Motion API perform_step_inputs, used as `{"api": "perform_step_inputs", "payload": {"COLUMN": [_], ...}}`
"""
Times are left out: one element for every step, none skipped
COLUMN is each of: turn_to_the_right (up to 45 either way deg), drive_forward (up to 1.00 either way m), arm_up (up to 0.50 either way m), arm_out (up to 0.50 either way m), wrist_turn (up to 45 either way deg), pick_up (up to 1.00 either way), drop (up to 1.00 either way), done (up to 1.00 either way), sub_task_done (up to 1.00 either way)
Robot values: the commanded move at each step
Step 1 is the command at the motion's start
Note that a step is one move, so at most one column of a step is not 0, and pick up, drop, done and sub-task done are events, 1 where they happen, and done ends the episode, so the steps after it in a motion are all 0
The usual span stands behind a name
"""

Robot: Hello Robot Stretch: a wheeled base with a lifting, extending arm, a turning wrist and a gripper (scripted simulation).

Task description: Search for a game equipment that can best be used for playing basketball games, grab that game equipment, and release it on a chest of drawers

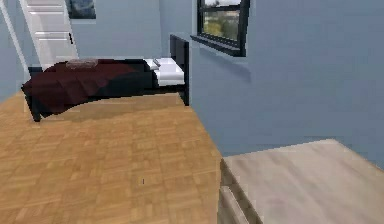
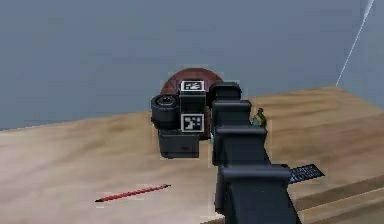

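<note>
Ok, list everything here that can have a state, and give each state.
end effector, out over the wooden top, cannot tell whether it holds anything.
reddish-brown ball, behind the end effector, resting or lifted cannot be told.
red pencil, lying flat on the wooden top.
door, looks shut.
bed, made, dark cover spread over it.

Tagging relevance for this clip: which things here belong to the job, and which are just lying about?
Job: reddish-brown ball, wooden chest top.
Lying about: red pencil, small greenish thing, dark flat item, bed, window.
</note>
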Motion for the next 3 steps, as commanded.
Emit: {"api": "perform_step_inputs", "payload": {"turn_to_the_right": [0.0,0.0,0.0], "drive_forward": [0.00,0.00,0.00], "arm_up": [0.00,0.00,0.00], "arm_out": [0.00,-0.10,0.00], "wrist_turn": [0.0,0.0,0.0], "pick_up": [0.00,0.00,0.00], "drop": [1.00,0.00,0.00], "done": [0.00,0.00,1.00], "sub_task_done": [0.00,0.00,0.00]}}
